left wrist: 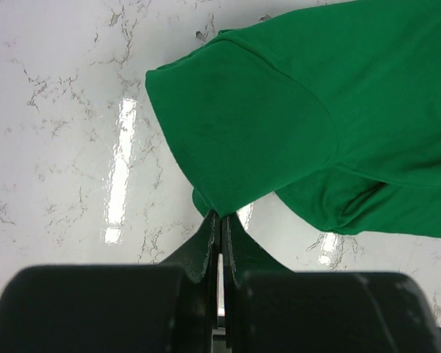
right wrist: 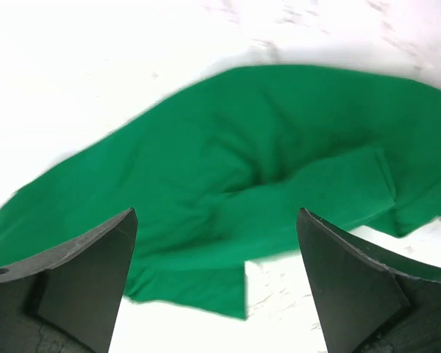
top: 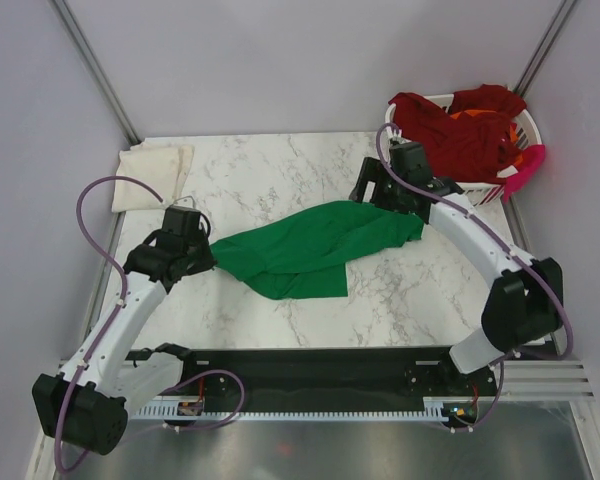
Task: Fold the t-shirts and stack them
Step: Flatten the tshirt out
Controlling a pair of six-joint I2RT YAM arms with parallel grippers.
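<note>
Left gripper [left wrist: 220, 220]: I see it pressed together, pinching the left edge of the green t-shirt [top: 300, 250].
Right gripper [right wrist: 217, 220]: spread wide over the shirt's right end, holding nothing.
Green t-shirt: crumpled, centre of the top view, on the table [top: 410, 290].
Cream t-shirt [top: 150, 170]: upper left.

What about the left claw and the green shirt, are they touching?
Touching. The left wrist view shows the left gripper shut, with an edge of the green shirt pinched between its fingertips.
</note>
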